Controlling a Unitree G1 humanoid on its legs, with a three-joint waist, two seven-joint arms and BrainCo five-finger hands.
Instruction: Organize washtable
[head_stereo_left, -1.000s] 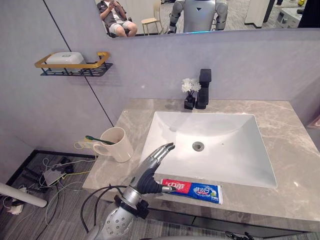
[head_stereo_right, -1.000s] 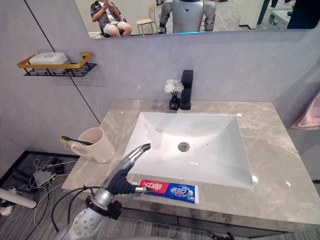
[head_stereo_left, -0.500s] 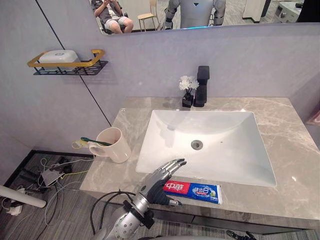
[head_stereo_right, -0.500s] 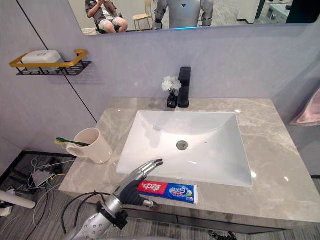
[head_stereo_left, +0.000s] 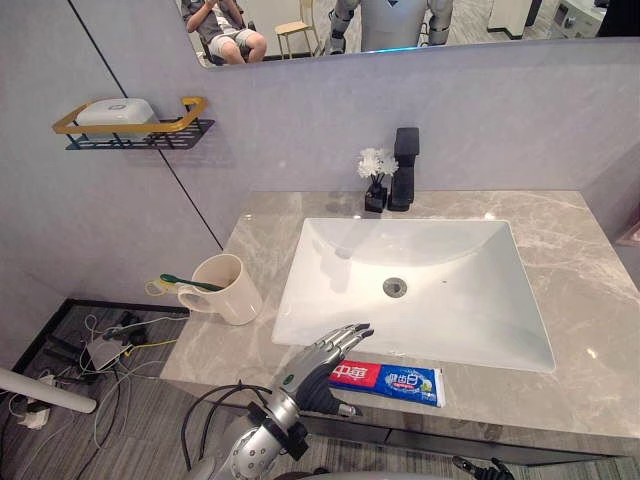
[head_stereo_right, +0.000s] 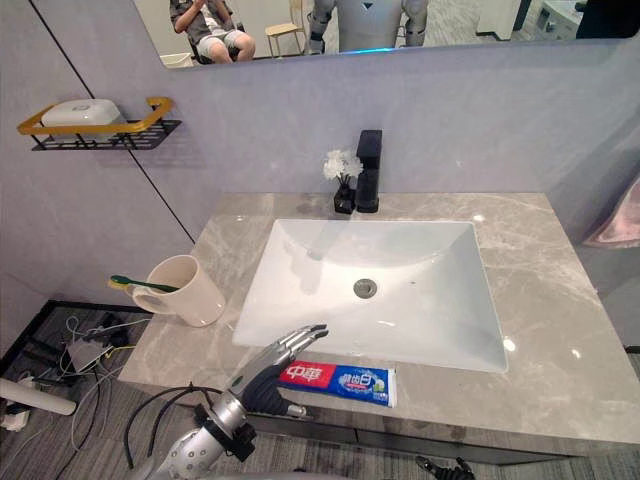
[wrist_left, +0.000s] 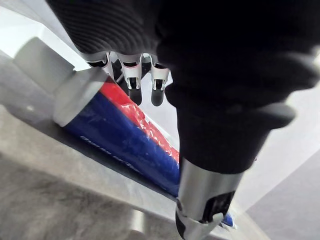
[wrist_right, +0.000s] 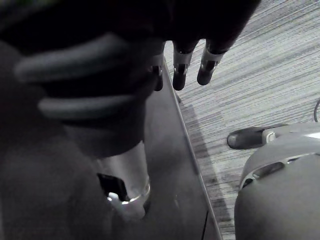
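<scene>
Toothpaste (head_stereo_left: 390, 378) just beside left hand (head_stereo_left: 318, 358)

G1 arm and hands: silver-grey metal, dark covers.
The left arm (head_stereo_left: 250, 450) is made of rounded silver-grey segments with a black collar at the wrist. The left hand (head_stereo_left: 318, 358) has silver fingers (wrist_left: 131, 77) with dark tips and a dark ribbed cover. The right hand (wrist_right: 85, 75) has the same ribbed cover and a silver-barrelled thumb (wrist_right: 125, 172).
</scene>
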